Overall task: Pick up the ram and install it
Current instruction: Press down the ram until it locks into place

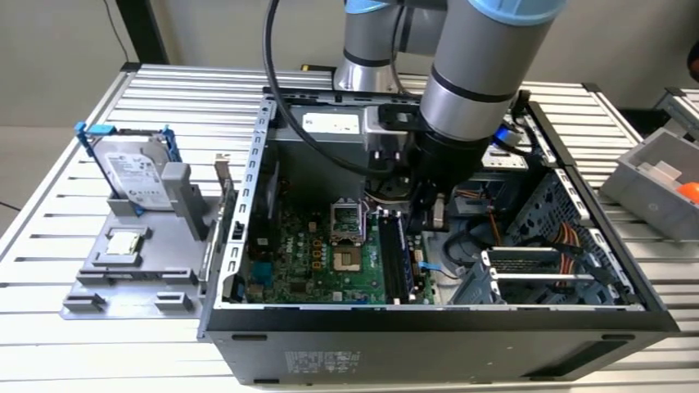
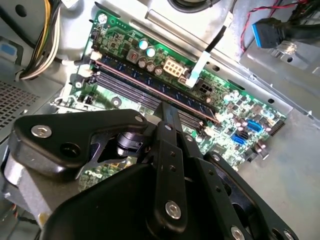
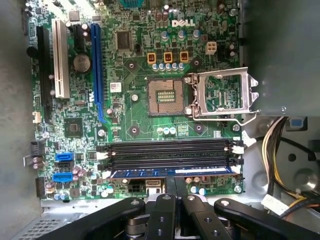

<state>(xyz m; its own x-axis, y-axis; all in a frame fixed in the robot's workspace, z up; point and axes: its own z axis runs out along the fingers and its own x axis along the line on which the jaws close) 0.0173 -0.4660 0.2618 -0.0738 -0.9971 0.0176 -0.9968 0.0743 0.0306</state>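
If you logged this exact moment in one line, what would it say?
arm: inside computer case | end effector: above ram | ram: in a motherboard slot | processor socket: open

An open black metal computer case lies on the slatted aluminium table. In it, the green motherboard lies flat, towards the exterior view's left. The long dark blue-black ram stick sits in the slot nearest the black gripper. On the exterior view's left, a grey plastic holder stands beside the case, bearing a grey hard drive in a blue frame.
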